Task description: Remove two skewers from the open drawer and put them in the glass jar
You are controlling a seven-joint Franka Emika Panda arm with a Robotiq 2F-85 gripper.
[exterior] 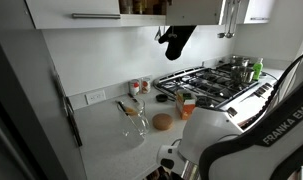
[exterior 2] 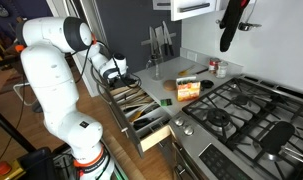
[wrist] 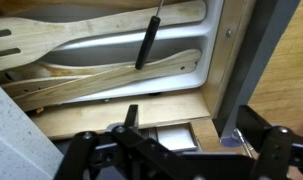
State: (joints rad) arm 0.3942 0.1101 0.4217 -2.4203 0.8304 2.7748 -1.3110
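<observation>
**Q:** Where is the gripper, and how do its jaws stand?

**A:** The gripper [wrist: 176, 150] hangs directly above the open drawer [exterior 2: 156, 133]. Its jaws are spread wide and hold nothing. Inside the drawer, below the jaws, lie wooden spatulas [wrist: 91, 45] and 1 dark-handled tool [wrist: 144, 45] with a thin shaft. That tool is one of the 2 skewers.

**Q:** And the glass jar?

**A:** The glass jar [exterior: 135, 120] stands on the counter [exterior: 111, 145] beyond the drawer, well apart from it. In an exterior view, one dark-handled skewer rises out of the jar.

**Q:** How far along is the task?

**A:** The task looks half done. One skewer is yet to be lifted from the drawer. Nothing is being carried.
</observation>
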